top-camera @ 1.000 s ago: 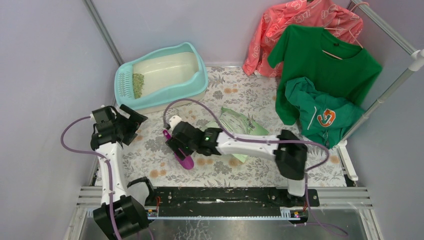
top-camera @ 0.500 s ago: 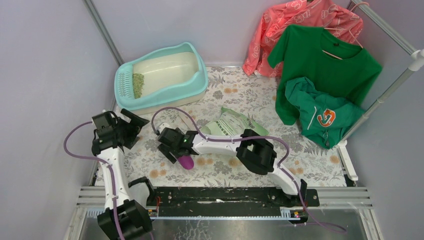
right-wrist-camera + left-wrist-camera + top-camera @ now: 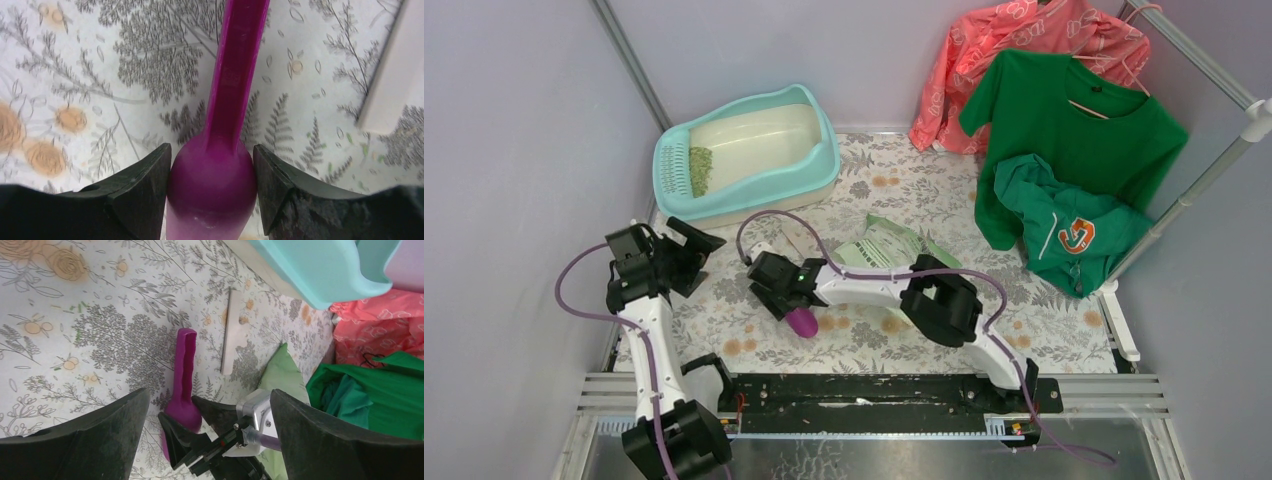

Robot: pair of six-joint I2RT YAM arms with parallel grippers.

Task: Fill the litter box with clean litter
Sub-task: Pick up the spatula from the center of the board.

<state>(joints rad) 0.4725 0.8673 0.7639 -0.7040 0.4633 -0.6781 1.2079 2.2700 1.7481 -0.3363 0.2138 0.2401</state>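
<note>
Right tool [image 3: 211, 150] clamped on purple scoop [image 3: 235, 75] bowl, arm stretched low toward 9 o'clock over tabletop [image 3: 904, 190]. Left tool [image 3: 209, 396] wide open, raised, aimed 2 o'clock. Litter box [image 3: 824, 160] at 11 o'clock; clean litter [image 3: 700, 170] patch beside its grate.

Large turquoise-rimmed plastic litter box [image 3: 764, 196] with cream inner basin, sitting upright and level; slotted grate at its left end, raised back at its right; up and away from the left claw [image 3: 702, 250], farther still beyond the right claw [image 3: 786, 305]; small patch of loose pale-green clean litter granules [image 3: 700, 170] inside, just beside the grate; rest of the basin floor showing cream.
</note>
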